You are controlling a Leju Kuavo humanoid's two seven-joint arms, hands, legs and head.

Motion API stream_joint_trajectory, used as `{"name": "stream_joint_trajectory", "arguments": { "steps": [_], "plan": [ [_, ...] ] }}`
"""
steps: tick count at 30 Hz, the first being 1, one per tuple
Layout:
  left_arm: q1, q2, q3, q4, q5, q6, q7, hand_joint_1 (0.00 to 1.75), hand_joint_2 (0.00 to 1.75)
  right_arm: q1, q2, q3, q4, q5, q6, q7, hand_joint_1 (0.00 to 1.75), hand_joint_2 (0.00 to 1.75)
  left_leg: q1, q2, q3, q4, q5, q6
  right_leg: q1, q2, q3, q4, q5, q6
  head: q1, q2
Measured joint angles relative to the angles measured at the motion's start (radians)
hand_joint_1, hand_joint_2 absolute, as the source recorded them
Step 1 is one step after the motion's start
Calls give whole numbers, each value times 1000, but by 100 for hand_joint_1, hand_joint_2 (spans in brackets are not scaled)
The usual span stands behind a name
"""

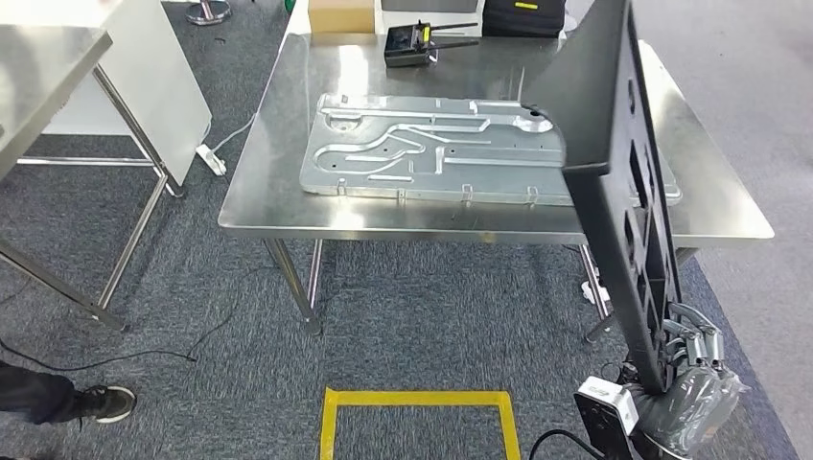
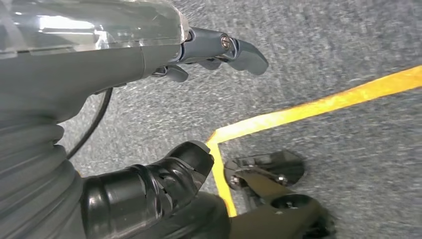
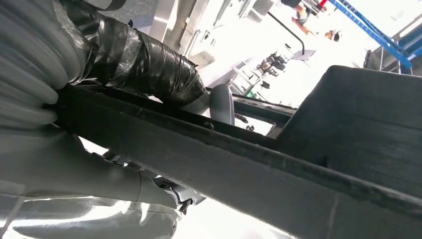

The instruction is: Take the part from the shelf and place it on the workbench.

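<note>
A long black flat part [image 1: 614, 182] with cut-out slots stands nearly upright at the right of the head view, its lower end gripped by my right hand [image 1: 692, 369] near the picture's bottom right. The right wrist view shows the same black part [image 3: 278, 164] running across between the thumb and the fingers [image 3: 149, 59]. The part's upper end overlaps the steel workbench [image 1: 278, 206] ahead. My left hand [image 2: 149, 114] hangs over the carpet, fingers apart and holding nothing.
A stamped silver metal panel [image 1: 431, 149] lies flat on the workbench. A black device with antennas [image 1: 414, 43] and boxes sit at its far edge. A second steel table [image 1: 43, 57] stands left. Yellow floor tape [image 1: 420, 412] marks a square; a person's shoe [image 1: 101, 402] is bottom left.
</note>
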Motion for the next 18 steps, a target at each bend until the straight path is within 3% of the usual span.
{"name": "stream_joint_trajectory", "arguments": {
  "steps": [2,5,6,8,9,10,11,12,14,16,18],
  "plan": [
    [-1,0,0,0,-1,-1,0,0,175,-4,-5,-4,0,1,0,4,175,175,0,1,0,-5,-3,-8,4,1,5,-7,-9,-8,0,0],
    [-4,1,-1,0,-3,-2,1,0,175,-10,-14,-13,1,2,0,16,175,175,-2,3,3,10,-22,-22,-6,2,19,-25,-11,-21,-1,0],
    [-5,1,-1,0,-4,-2,0,0,175,-14,-17,-16,1,2,0,19,175,175,-2,3,-13,47,-42,-26,-10,1,28,-31,-13,-27,-2,0],
    [-5,1,-1,0,-6,-2,0,0,175,-22,-21,-22,4,4,0,24,175,175,1,3,-82,172,-96,-31,-10,-2,40,-35,-21,-37,-3,0],
    [-4,1,-1,0,-7,-2,0,0,175,-25,-24,-24,6,5,0,26,175,175,2,3,-121,234,-114,-34,-10,-2,44,-35,-26,-38,-3,0],
    [-3,1,-1,0,-8,-2,0,0,175,-26,-26,-26,8,6,0,28,175,175,3,4,-149,270,-112,-36,-9,-2,50,-34,-32,-39,-3,0],
    [-1,1,-1,0,-9,-2,0,0,175,-28,-29,-29,9,6,0,30,175,175,4,4,-162,270,-89,-37,-9,-1,58,-33,-38,-38,-3,0],
    [-1,1,-1,0,-9,-2,0,0,175,-29,-31,-31,11,7,0,33,175,175,5,4,-154,230,-45,-37,-9,1,67,-32,-46,-36,-3,0],
    [0,1,-1,0,-10,-3,1,0,175,-35,-35,-35,13,7,0,36,175,175,3,4,-110,102,41,-30,-8,2,86,-29,-64,-30,-2,0],
    [-2,2,-1,0,-12,-4,2,0,175,-44,-39,-38,14,9,0,38,175,175,-2,4,-77,25,63,-21,-6,2,92,-26,-76,-19,-2,0],
    [-3,2,-1,0,-13,-5,4,0,175,-53,-45,-41,15,13,0,39,175,175,-4,3,-68,11,51,-11,-5,2,93,-30,-81,-8,-2,0]
  ]
}}
